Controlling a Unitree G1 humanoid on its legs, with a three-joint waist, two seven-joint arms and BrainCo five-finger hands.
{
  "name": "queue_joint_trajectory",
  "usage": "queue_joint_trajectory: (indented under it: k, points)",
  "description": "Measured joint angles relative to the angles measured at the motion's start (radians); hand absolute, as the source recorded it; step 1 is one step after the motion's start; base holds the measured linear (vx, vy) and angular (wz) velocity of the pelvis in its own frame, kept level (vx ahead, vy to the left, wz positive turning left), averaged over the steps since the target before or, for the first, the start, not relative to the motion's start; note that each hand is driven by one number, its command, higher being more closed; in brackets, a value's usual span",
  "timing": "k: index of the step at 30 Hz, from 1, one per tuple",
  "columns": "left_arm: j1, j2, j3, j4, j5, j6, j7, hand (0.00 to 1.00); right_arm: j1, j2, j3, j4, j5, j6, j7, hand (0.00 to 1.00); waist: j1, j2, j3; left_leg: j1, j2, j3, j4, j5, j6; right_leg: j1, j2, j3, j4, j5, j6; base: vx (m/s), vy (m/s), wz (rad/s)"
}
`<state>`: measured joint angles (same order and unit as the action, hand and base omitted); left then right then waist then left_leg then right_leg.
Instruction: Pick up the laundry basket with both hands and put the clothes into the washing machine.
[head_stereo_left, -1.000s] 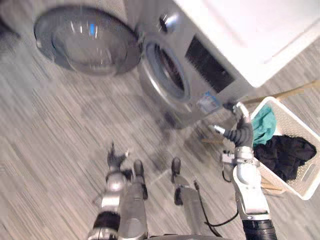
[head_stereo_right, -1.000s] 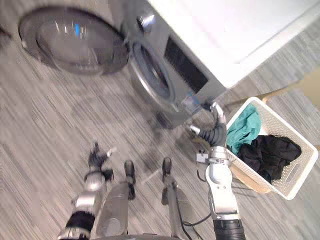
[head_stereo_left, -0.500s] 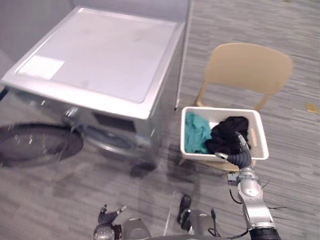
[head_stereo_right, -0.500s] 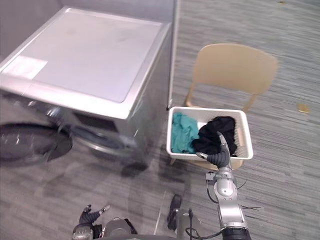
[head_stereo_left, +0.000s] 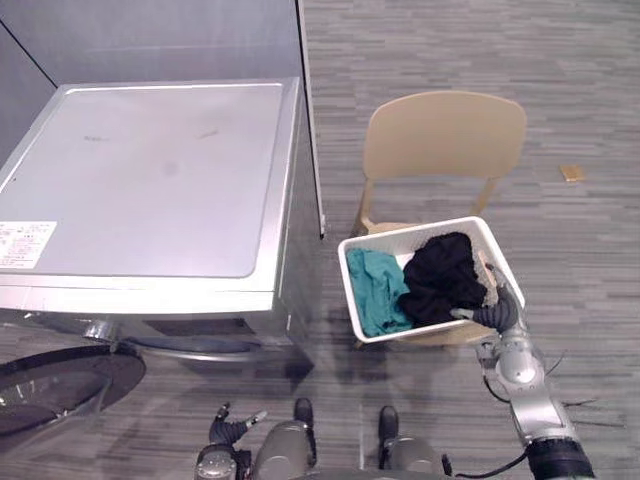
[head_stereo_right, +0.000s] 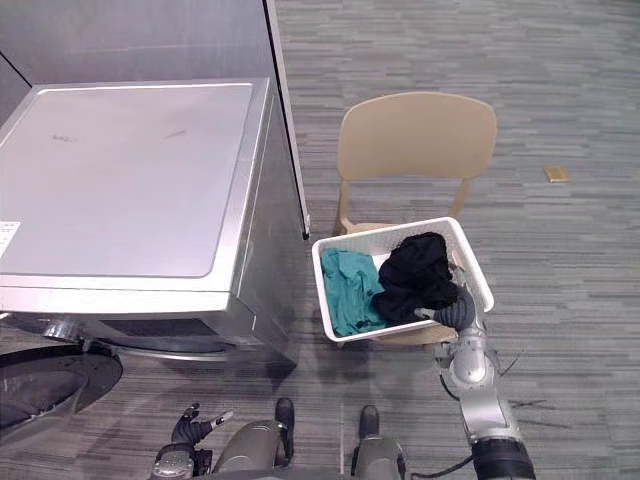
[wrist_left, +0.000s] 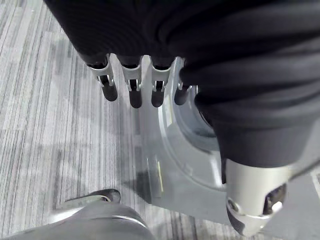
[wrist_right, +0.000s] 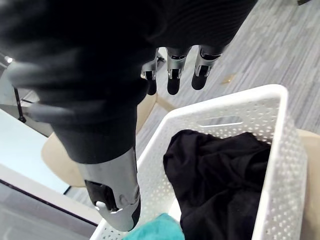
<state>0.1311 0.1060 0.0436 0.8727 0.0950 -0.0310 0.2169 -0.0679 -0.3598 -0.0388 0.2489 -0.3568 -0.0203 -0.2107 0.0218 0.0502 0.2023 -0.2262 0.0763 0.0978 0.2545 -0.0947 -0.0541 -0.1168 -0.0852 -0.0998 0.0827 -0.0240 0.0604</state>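
Both hands hold nothing. Straight, slightly spread fingers (wrist_right: 171, 65) of the right hand (head_stereo_left: 498, 314) hang over the basket (head_stereo_left: 410, 232) at its near right corner. The left hand (head_stereo_left: 226, 432) is low by the washer (head_stereo_left: 150, 180), its fingers (wrist_left: 131, 87) straight too. The basket sits on the chair (head_stereo_left: 444, 135), right of the washer, holding a teal cloth (head_stereo_left: 378, 290) and a black cloth (head_stereo_left: 445, 280). The washer's door (head_stereo_left: 50, 385) is open.

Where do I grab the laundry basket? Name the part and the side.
Take the basket by its left and right walls, one hand each, fingers into the cut-out handle under the right rim; the left wall likely has one too. Come from the front: the chair back blocks the far side.
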Motion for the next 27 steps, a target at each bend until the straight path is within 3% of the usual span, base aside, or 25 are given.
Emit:
queue_joint_trajectory:
  k: [2, 6, 11, 12, 15, 19, 20, 27]
  points:
    - [-0.024, 0.006, -0.008, 0.002, -0.001, -0.005, 0.000, 0.00, -0.119, -0.018, 0.074, 0.079, -0.006, -0.001, 0.002, 0.00, 0.007, 0.001, 0.039, -0.039, -0.013, 0.013, 0.003, 0.004, 0.007, -0.048, -0.013, 0.017, 0.007, 0.008, 0.018, -0.02, 0.115, -0.13]
    - [-0.083, 0.002, -0.016, -0.003, -0.013, -0.024, 0.002, 0.00, -0.315, -0.041, 0.151, 0.236, 0.003, 0.003, 0.016, 0.00, 0.042, 0.017, 0.130, -0.125, -0.026, -0.012, 0.004, 0.027, 0.040, -0.124, -0.022, -0.007, 0.021, 0.023, 0.017, -0.07, 0.052, 0.19]
    - [-0.116, 0.003, -0.014, -0.004, -0.026, -0.024, 0.007, 0.00, -0.536, -0.060, 0.201, 0.398, 0.015, 0.009, 0.009, 0.00, 0.062, 0.024, 0.217, -0.187, -0.036, -0.049, -0.011, 0.065, 0.045, -0.175, -0.026, -0.037, 0.025, 0.034, 0.013, -0.03, -0.005, 0.27]
    - [-0.120, 0.001, -0.014, -0.014, -0.035, -0.025, 0.009, 0.00, -0.604, -0.075, 0.211, 0.451, 0.016, 0.015, -0.003, 0.00, 0.081, 0.026, 0.230, -0.215, -0.040, -0.062, -0.015, 0.078, 0.043, -0.206, -0.027, -0.040, 0.038, 0.034, 0.012, -0.03, -0.007, 0.25]
    - [-0.148, -0.008, -0.014, -0.014, -0.056, -0.027, 0.029, 0.00, -0.712, -0.098, 0.216, 0.541, 0.037, 0.032, -0.026, 0.00, 0.116, 0.031, 0.234, -0.268, -0.047, -0.080, -0.059, 0.119, 0.041, -0.275, -0.034, -0.065, 0.058, 0.035, 0.010, -0.02, -0.012, 0.26]
    - [-0.179, -0.028, 0.000, -0.028, -0.067, -0.038, 0.048, 0.00, -0.760, -0.096, 0.245, 0.564, 0.054, 0.050, -0.053, 0.00, 0.141, 0.033, 0.247, -0.301, -0.050, -0.110, -0.092, 0.150, 0.035, -0.330, -0.043, -0.092, 0.105, 0.024, -0.005, -0.01, -0.013, 0.24]
    - [-0.183, -0.031, 0.002, -0.034, -0.067, -0.038, 0.049, 0.00, -0.760, -0.096, 0.244, 0.564, 0.056, 0.051, -0.057, 1.00, 0.142, 0.033, 0.247, -0.303, -0.051, -0.113, -0.102, 0.156, 0.034, -0.339, -0.044, -0.094, 0.114, 0.021, -0.006, -0.02, -0.025, 0.20]
    - [-0.198, -0.078, 0.037, -0.112, -0.131, -0.042, 0.075, 0.00, -0.757, -0.027, 0.182, 0.496, 0.217, 0.070, -0.110, 1.00, 0.129, 0.026, 0.251, -0.308, -0.048, -0.113, -0.159, 0.187, 0.019, -0.396, -0.054, -0.107, 0.186, -0.026, -0.020, -0.03, -0.049, 0.07]
